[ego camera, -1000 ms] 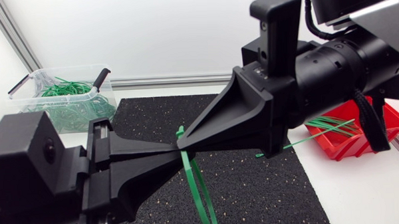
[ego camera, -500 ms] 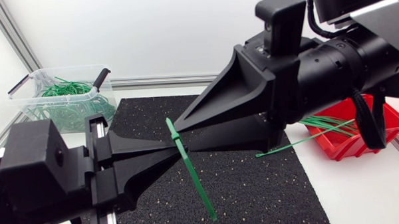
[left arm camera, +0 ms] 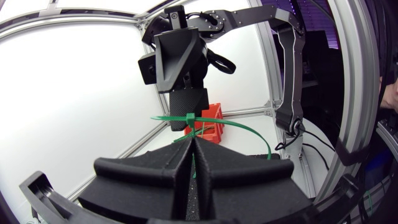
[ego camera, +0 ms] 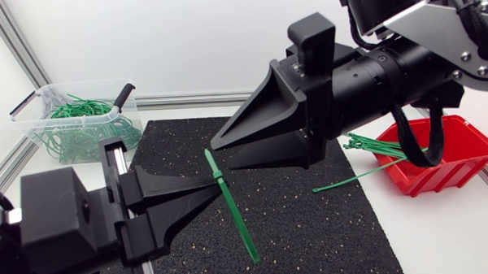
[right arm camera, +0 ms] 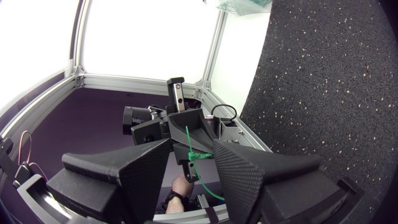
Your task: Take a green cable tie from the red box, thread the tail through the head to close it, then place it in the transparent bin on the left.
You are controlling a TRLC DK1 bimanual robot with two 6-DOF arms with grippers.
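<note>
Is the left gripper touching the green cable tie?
Touching. The left wrist view shows the left gripper shut on the green cable tie, which pokes out between its fingers.

Bright, even light floods in from the white walls, which glare almost blank in both wrist views. The black mat shows barely a shadow, even beneath the green cable tie pinched in the left gripper. Frame rails bow toward the wrist views' edges.

robot lab cell, aluminium frame, white panels
</note>
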